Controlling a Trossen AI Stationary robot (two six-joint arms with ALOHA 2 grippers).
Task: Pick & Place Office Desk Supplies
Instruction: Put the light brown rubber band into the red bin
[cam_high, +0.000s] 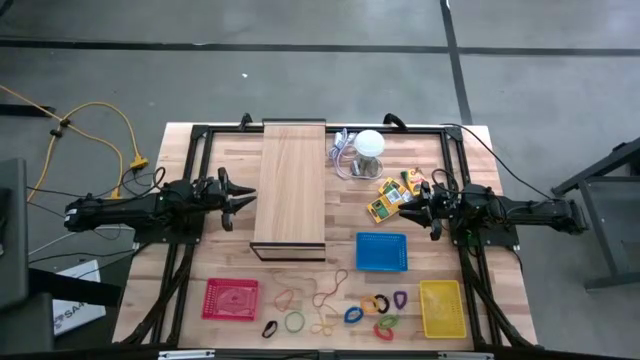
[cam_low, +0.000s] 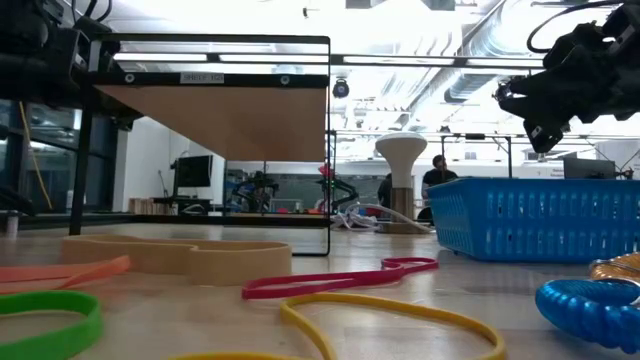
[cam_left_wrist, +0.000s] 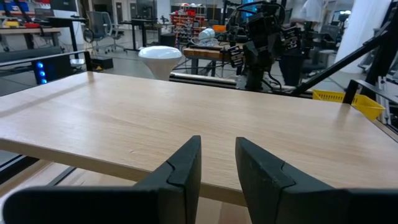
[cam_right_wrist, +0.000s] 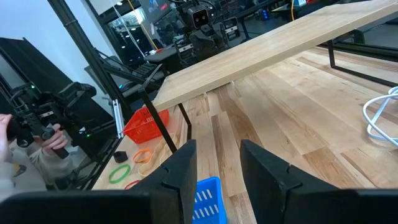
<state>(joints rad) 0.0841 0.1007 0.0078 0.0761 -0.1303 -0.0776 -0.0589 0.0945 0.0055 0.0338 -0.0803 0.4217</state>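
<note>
The left tool (cam_high: 243, 199) hovers at the nine o'clock edge of the long wooden board (cam_high: 291, 185), which stands raised on a black frame over the table (cam_high: 220, 265). Its two dark fingers (cam_left_wrist: 184, 171) stand apart with a narrow gap and grip nothing. The right tool (cam_high: 412, 208) hangs in the air at the three o'clock side of the table, just beside the yellow-orange printed packs (cam_high: 392, 197); its fingers (cam_right_wrist: 180, 168) are likewise parted and empty, seen from its wrist above the blue basket (cam_right_wrist: 204, 198).

The blue basket (cam_high: 382, 252) sits at five o'clock from the board. A red basket (cam_high: 231, 298) lies toward the seven o'clock corner of the table and a yellow basket (cam_high: 442, 307) toward the five o'clock corner. Between them, along the six o'clock edge, the loose supplies are scattered: tan rubber bands (cam_high: 322, 291), a green rubber band (cam_high: 294, 321), a black rubber band (cam_high: 269, 329), and the coloured loop clips, among them a blue clip (cam_high: 353, 315), an orange clip (cam_high: 375, 304), a purple clip (cam_high: 400, 299) and a red clip (cam_high: 382, 331). None of them lies in a basket.

A white round ball-like object (cam_high: 370, 143) with a grey cable (cam_high: 342, 152) stands at the twelve o'clock edge, just beside the board.
</note>
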